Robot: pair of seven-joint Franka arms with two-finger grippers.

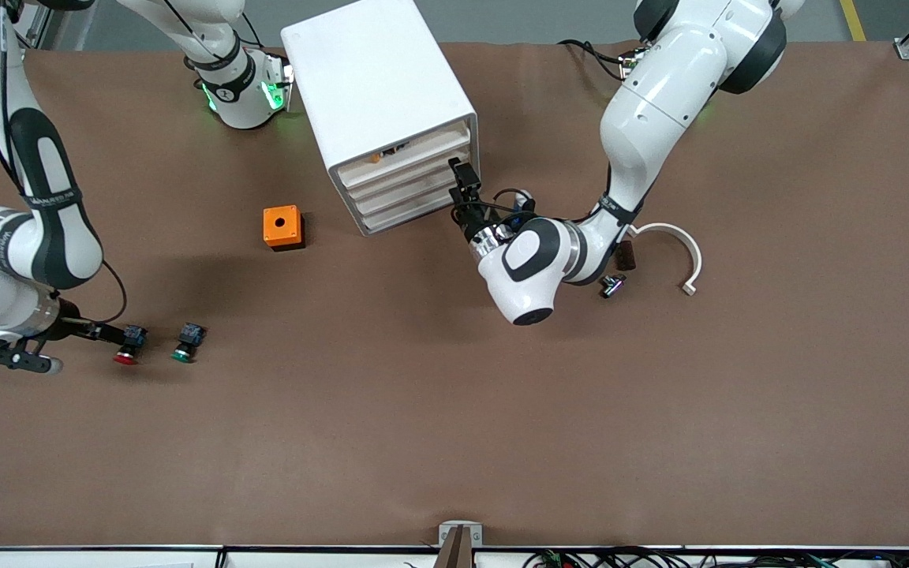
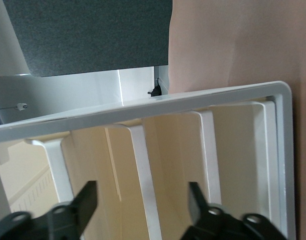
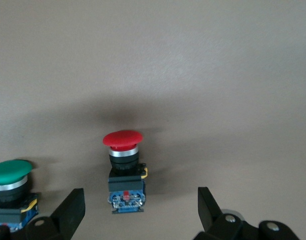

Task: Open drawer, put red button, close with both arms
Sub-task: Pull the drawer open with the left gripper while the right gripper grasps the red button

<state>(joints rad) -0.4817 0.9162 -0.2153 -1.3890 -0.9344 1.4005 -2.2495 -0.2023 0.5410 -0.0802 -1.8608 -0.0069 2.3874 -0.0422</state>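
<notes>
The white cabinet (image 1: 387,102) stood on the brown table (image 1: 454,434) toward the robots' bases, its four drawers facing the front camera at an angle. The left tool (image 1: 462,180) was at the cabinet's front, at the corner toward the left arm's end of the table, level with the lower drawers; its fingers (image 2: 85,202) were spread apart with nothing between them, a ribbed white drawer interior (image 2: 167,150) showing past them in the left wrist view. The top drawer (image 1: 405,150) sat shut.

The red button (image 1: 129,345) lay on the table, well nearer the front camera than the cabinet and toward the right arm's end. The right tool (image 1: 111,335) was above it, fingers (image 3: 70,212) released and not yet straddling the button (image 3: 124,170). The green button (image 1: 186,344) lay just beside the red one, on its cabinet side. An orange box (image 1: 282,226) sat between the buttons and the cabinet.
</notes>
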